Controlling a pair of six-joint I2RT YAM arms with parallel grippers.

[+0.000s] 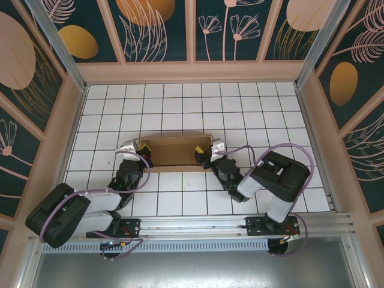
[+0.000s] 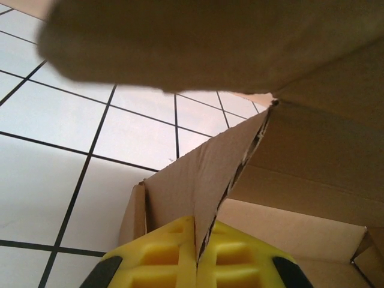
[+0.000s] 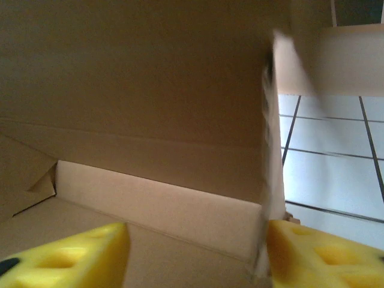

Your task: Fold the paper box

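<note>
The paper box (image 1: 174,155) is plain brown cardboard, matte and slightly fibrous, a shallow long rectangle lying near the middle of the table (image 1: 180,102). One long panel stands raised along its far side. Creases run straight along the inner walls, and the cut edges show the corrugated core.

The left gripper (image 1: 144,148) is at the box's left end. In the left wrist view its yellow moulded fingers (image 2: 162,255) are pressed nearly together, pinching the thin edge of a slanting triangular flap (image 2: 198,186) between them. A blurred cardboard panel hangs overhead.

The right gripper (image 1: 200,153) is at the box's right end. In the right wrist view its yellow pads (image 3: 78,255) stand wide apart, one inside the box over the floor panel. The other is outside, just beside the upright end wall (image 3: 273,150), so the wall is between them; whether the outer pad touches it cannot be told.

The table is covered in glossy white square tiles with thin dark grid lines. Pale wooden-looking frames (image 1: 192,71) border it, and the walls (image 1: 156,30) are dark teal panels printed with orange discs and pink line-drawn flowers. A ribbed aluminium rail (image 1: 198,225) runs along the near edge, where both arms are bolted.
</note>
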